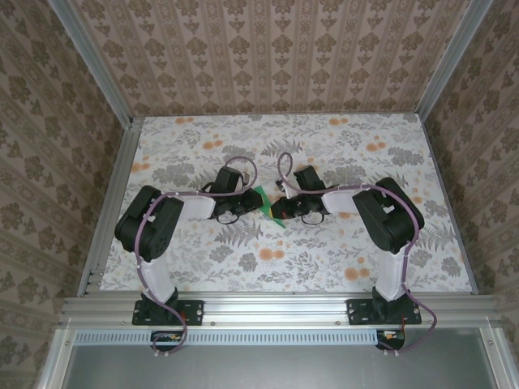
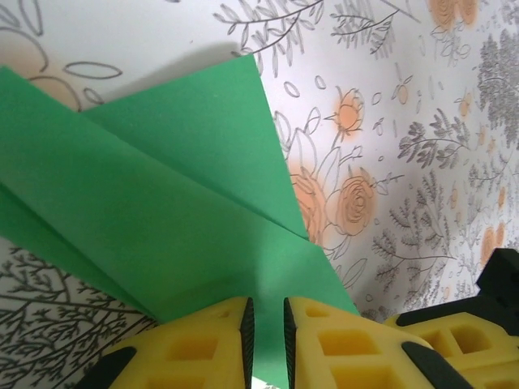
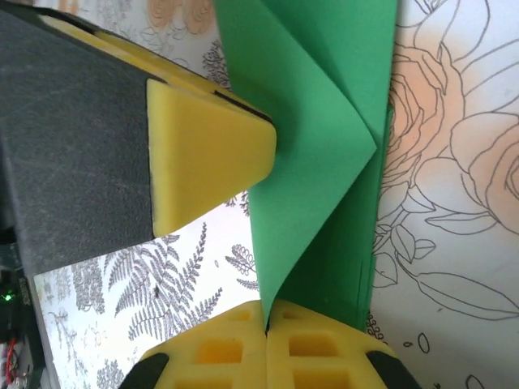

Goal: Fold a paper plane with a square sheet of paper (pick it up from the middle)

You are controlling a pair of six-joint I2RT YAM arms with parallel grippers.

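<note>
We found the green sheet [image 1: 262,200] at the middle of the desk [image 1: 324,267], caught between the two wrists, with both arms equally near it. The left jaws were slightly open at one edge: in the left wrist view the paper ran down into the narrow slit between the yellow pads [image 2: 203,348]. The right jaws were pressed fully together on the opposite side, the paper entering the seam between their pads [image 3: 316,348]. The sheet was already partly folded, with a diagonal flap [image 2: 186,138] laid over the layer beneath and a pointed corner [image 3: 369,147] showing in the right wrist view. From above, its long axis ran roughly from far-left to near-right, crosswise to the line joining the two grippers. We judged that any further crease depended on the arms holding that axis taut between them. One finger of the left arm [image 3: 207,154] stood close beside the paper in the right wrist view. The wrists covered most of the sheet from above, so we could not establish its full outline, the number of layers, or whether its lower edge touched the desk.
</note>
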